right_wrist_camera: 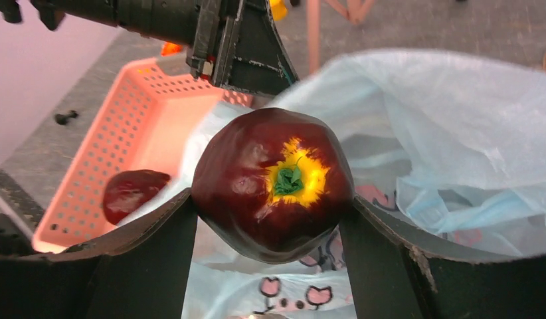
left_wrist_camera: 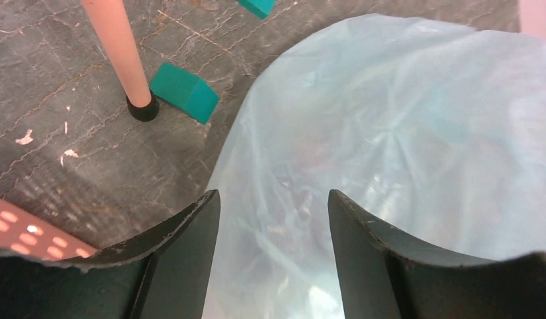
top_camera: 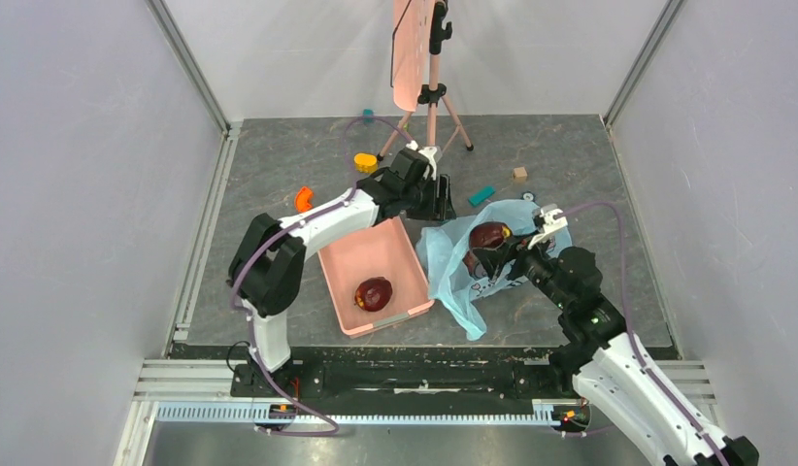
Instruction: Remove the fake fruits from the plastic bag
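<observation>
Top external view: a pink perforated rectangular plastic basket [top_camera: 376, 250] holds one glossy dark-red fake fruit [top_camera: 374, 293] near its near end. Just right of the basket, touching its side, lies the thin crinkly light-blue plastic bag [top_camera: 448, 260]. A second dark-red fake fruit with a yellow patch and green stem [right_wrist_camera: 273, 183] is raised above the bag's opening, right of the basket. A reddish patch shows through the film below it, possibly another piece; it is too blurred to tell.

The table is dark grey and marbled [top_camera: 279, 165], walled in white. Beyond the basket's far end stands a pink tripod [top_camera: 432, 107], with small teal [top_camera: 481, 195], orange [top_camera: 303, 199] and yellow [top_camera: 365, 162] blocks scattered around it.

The left arm bends over the basket's far end. The left gripper [left_wrist_camera: 273, 212] hangs over the bag, its jaws apart and gripping nothing. The right arm reaches in from the basket's right, and the right gripper [top_camera: 502, 250] clamps the second fruit between both fingers.
</observation>
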Robot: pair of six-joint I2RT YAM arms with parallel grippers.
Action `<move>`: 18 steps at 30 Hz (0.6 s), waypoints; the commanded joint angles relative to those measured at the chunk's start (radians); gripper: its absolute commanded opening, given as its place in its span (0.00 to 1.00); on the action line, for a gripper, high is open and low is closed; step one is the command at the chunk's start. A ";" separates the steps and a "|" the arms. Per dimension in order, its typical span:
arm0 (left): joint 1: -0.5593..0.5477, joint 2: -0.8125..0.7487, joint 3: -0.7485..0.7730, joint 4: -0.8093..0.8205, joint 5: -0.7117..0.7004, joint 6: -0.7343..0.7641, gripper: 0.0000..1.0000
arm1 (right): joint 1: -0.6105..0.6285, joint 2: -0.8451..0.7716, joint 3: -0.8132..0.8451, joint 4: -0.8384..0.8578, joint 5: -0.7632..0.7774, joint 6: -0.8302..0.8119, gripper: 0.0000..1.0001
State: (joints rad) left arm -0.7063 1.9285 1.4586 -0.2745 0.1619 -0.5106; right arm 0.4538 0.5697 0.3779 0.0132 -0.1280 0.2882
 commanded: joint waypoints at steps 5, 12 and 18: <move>0.001 -0.253 -0.097 0.025 -0.039 -0.005 0.71 | -0.003 -0.079 0.192 -0.142 -0.067 0.010 0.60; 0.002 -0.540 -0.279 -0.027 -0.190 -0.002 0.79 | 0.000 0.009 0.243 -0.118 -0.143 0.008 0.57; 0.019 -0.855 -0.434 -0.106 -0.378 0.025 0.93 | 0.102 0.165 0.295 -0.025 -0.136 0.006 0.56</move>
State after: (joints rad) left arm -0.7036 1.2438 1.0840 -0.3283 -0.0521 -0.5087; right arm 0.4789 0.6533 0.5953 -0.1028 -0.2550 0.2966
